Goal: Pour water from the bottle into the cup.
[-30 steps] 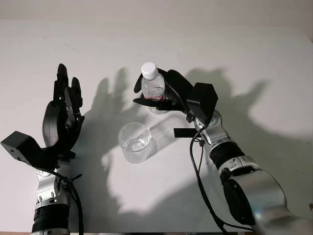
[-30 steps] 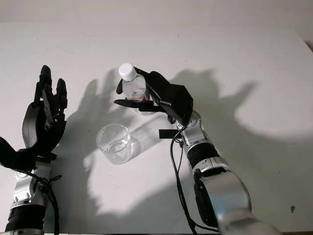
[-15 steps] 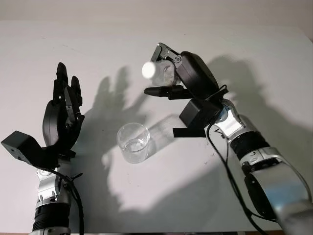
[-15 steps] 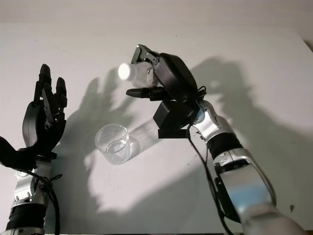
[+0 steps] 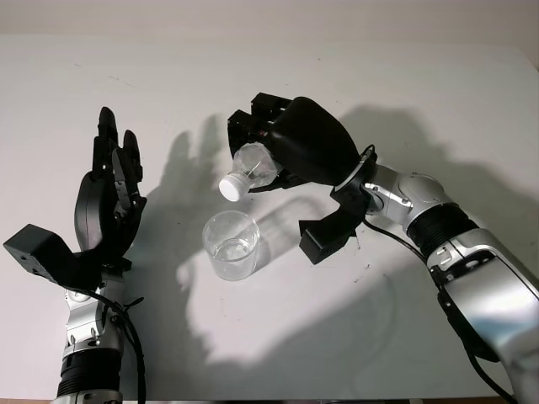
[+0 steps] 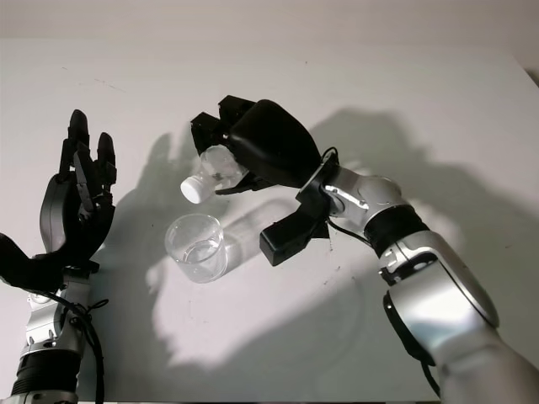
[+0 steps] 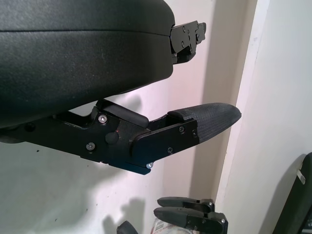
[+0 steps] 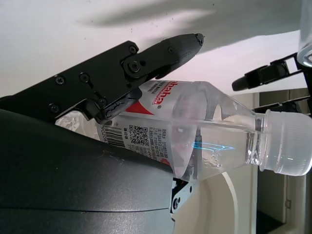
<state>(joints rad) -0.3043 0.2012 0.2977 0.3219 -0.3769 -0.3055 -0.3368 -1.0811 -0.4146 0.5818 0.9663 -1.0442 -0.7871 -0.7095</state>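
White counter (image 5: pixel 438 93); clear cup (image 5: pixel 231 245) at centre. Right hand (image 5: pixel 295 147), fingers closed around capped bottle (image 5: pixel 250 169) tilted above the cup; left hand (image 5: pixel 108 202) open, lower left of frame.

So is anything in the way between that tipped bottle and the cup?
Only its own white cap, still on the bottle in the right hand. Otherwise open air above the cup.
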